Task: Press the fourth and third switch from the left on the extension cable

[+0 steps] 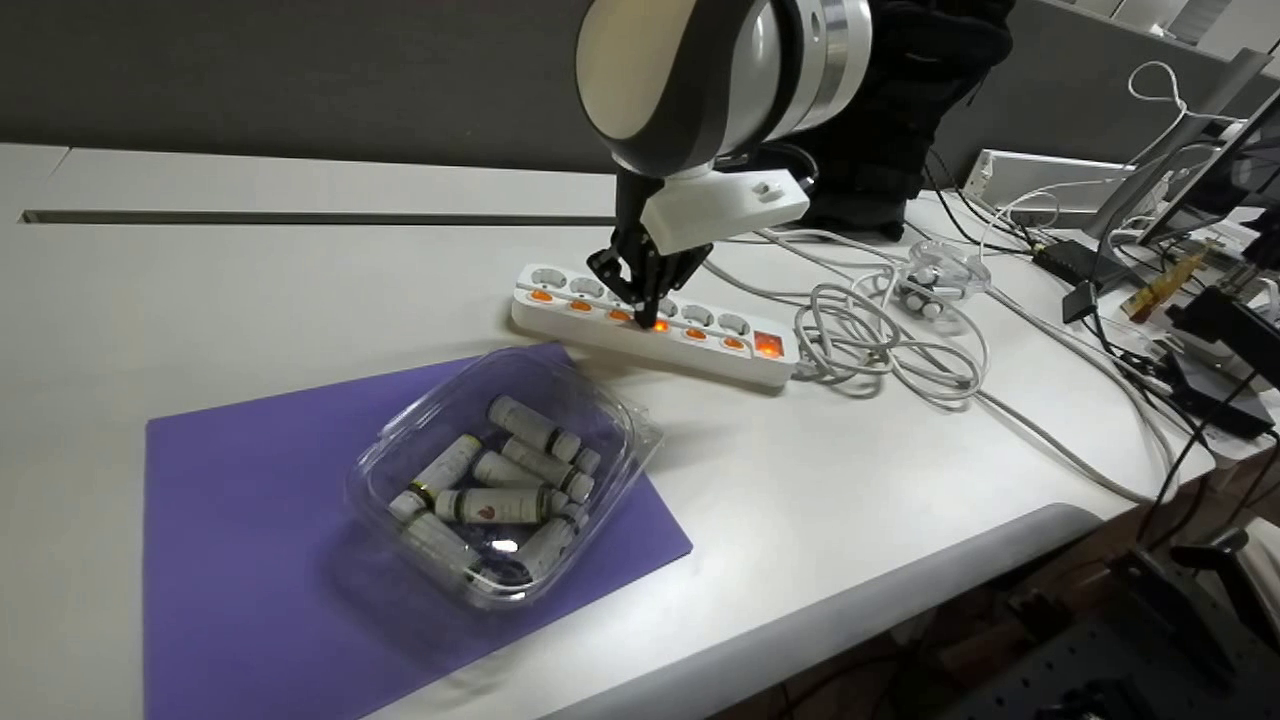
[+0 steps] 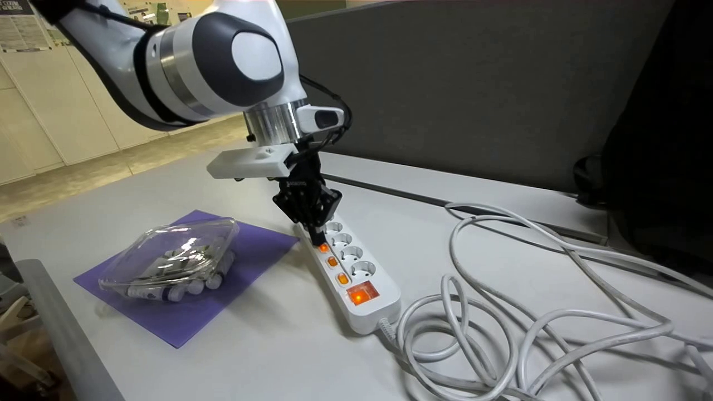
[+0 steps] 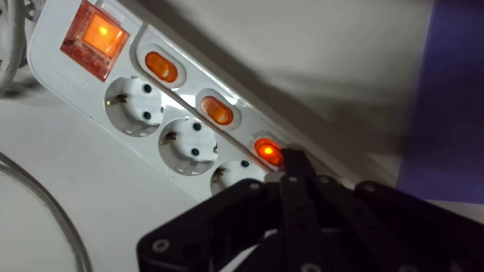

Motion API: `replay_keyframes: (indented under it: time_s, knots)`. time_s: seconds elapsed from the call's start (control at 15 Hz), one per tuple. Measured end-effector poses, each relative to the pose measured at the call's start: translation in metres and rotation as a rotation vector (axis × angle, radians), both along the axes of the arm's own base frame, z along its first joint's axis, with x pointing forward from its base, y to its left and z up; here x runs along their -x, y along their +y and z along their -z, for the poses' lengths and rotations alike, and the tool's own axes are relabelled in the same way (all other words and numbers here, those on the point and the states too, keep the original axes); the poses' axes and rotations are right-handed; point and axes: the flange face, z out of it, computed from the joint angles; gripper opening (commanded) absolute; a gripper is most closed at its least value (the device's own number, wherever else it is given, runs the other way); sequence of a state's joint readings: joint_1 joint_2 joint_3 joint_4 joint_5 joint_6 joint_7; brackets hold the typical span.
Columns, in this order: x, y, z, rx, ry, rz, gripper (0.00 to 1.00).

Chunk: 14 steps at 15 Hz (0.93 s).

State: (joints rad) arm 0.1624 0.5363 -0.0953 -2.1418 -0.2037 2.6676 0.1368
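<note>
A dark partition [image 1: 300,80] backs the desk [image 1: 850,480]; the power strip [image 1: 680,350] lies nearer that edge, desktop stretching to the rounded front edge. Fingers pressed together, the gripper [image 1: 646,317] is just beside the lit fourth switch [image 3: 267,151].

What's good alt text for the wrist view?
Closed robot fingers at the edge of a glowing orange switch on a power strip. Two dimmer switches and a larger lit switch sit upper left; purple sheet at right.
</note>
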Motion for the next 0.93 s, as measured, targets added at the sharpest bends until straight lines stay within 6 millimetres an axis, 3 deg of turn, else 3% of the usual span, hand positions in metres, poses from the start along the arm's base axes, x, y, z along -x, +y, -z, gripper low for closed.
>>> replay_keyframes:
  time_s: [0.53, 0.93]
  knots:
    - [0.0, 0.02, -0.011, -0.061, -0.162, -0.091, 0.0]
    - [0.001, 0.024, -0.014, -0.113, -0.179, -0.086, 0.0]
